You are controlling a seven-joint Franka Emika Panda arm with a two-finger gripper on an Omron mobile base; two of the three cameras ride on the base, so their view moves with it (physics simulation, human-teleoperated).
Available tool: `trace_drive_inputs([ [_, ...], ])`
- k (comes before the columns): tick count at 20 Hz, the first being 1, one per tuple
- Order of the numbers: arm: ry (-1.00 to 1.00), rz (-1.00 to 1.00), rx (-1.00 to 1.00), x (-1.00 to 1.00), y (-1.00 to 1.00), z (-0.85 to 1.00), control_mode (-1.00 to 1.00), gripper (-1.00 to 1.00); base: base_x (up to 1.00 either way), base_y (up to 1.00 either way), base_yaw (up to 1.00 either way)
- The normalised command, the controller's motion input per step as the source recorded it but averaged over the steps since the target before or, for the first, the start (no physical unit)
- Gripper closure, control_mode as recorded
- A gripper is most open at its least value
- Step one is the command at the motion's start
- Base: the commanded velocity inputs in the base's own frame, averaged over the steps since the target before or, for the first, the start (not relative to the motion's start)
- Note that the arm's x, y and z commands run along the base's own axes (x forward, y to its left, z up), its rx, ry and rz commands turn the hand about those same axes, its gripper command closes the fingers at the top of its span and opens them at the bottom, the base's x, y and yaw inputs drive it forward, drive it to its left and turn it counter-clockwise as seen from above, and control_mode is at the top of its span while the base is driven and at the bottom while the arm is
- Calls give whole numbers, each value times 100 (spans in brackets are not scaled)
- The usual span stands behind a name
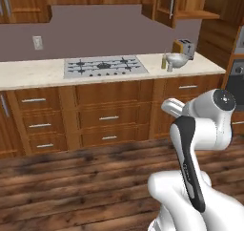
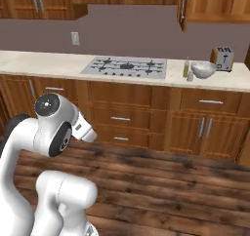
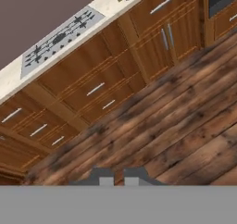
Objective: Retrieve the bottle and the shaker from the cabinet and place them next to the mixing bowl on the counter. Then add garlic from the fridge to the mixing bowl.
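progress: bottle (image 2: 186, 68) + shaker (image 2: 190, 76) already on counter (image 2: 44, 63) just beside mixing bowl (image 2: 203, 69) | left: garlic from fridge, not yet in bowl afaict | gripper (image 3: 118, 174) jaws together, holding nothing, arm tucked, well back from counter

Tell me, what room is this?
A kitchen, it seems: there's a gas hob set in the counter, a toaster beside a mixing bowl, and wooden cupboards underneath.
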Motion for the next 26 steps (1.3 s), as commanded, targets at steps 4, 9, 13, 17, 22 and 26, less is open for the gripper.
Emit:
trace_drive_inputs([
  [4, 0, 0, 0, 0, 0, 0, 100, 100, 32, 0, -33],
  [9, 0, 0, 0, 0, 0, 0, 100, 100, 35, 0, -31],
  [13, 0, 0, 0, 0, 0, 0, 100, 100, 42, 0, -28],
  [17, 0, 0, 0, 0, 0, 0, 100, 100, 47, 0, -25],
  [22, 0, 0, 0, 0, 0, 0, 100, 100, 45, 0, -26],
  [26, 0, 0, 0, 0, 0, 0, 100, 100, 44, 0, -26],
])
